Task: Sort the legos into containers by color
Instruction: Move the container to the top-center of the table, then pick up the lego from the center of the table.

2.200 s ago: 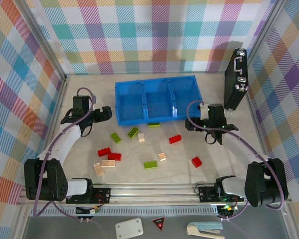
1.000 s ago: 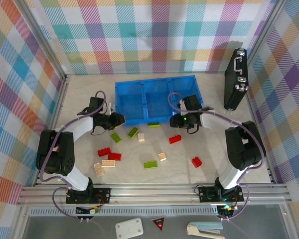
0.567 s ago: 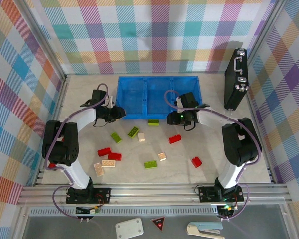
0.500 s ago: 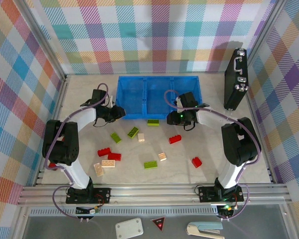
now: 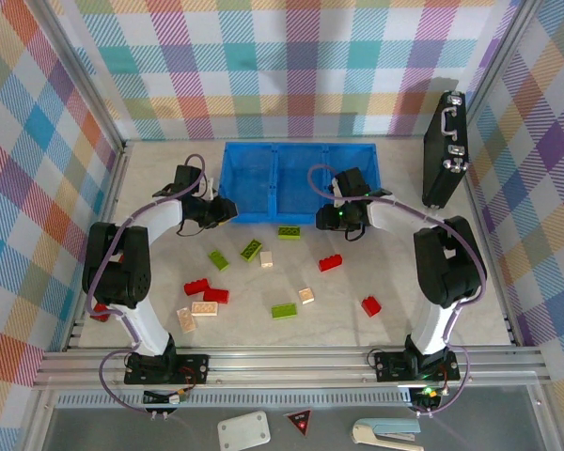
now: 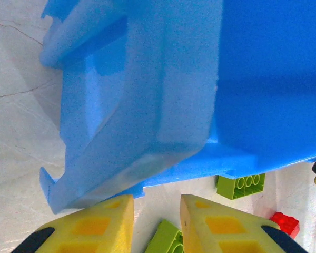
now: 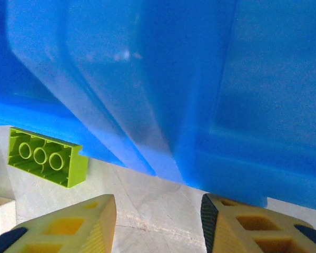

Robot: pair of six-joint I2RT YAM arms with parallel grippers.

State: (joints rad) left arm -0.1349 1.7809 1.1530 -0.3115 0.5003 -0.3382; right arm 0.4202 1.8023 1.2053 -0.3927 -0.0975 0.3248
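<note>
The blue tray (image 5: pixel 296 180) lies just ahead of both tools, left tool (image 5: pixel 227 212) narrow, right tool (image 5: pixel 325 220) partly open, neither holding; likely light, stiff, slippery, best taken by its rim.

red legos (image 5: pixel 208 290) 4 | green 4 | tan 4 | tray (image 5: pixel 301 160) 1 | case (image 5: pixel 446 148) 1
</note>
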